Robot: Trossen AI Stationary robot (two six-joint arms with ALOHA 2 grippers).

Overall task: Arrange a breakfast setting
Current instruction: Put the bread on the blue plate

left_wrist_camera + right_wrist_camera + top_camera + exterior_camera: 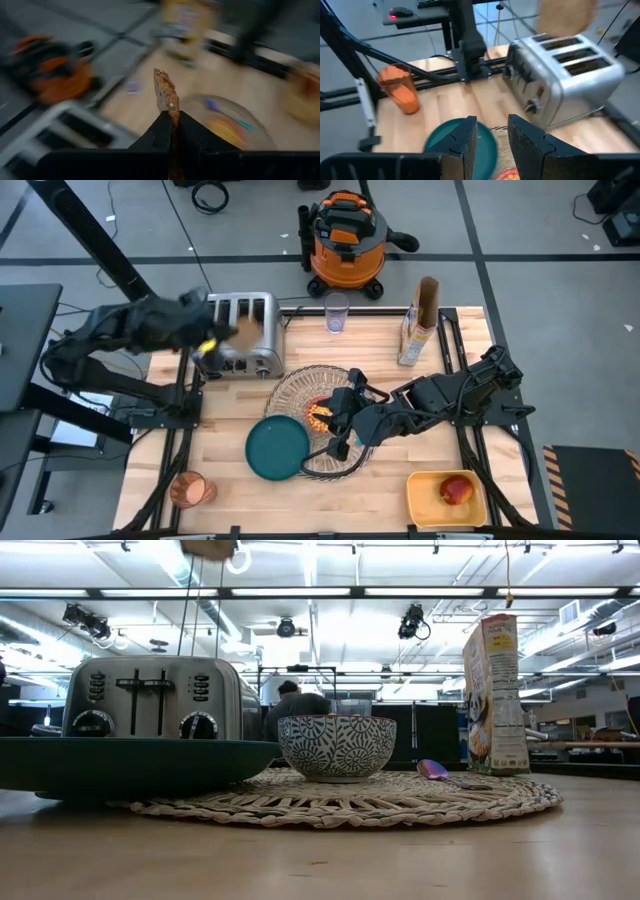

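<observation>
Above the toaster (243, 332), the left gripper (172, 125) pinches the toast (166, 95) edge-on between closed fingers, clear of the slots. The right gripper (491, 131) hangs open and empty over the placemat (290, 390), near the bowl (336, 746) and plate (277, 448).
</observation>
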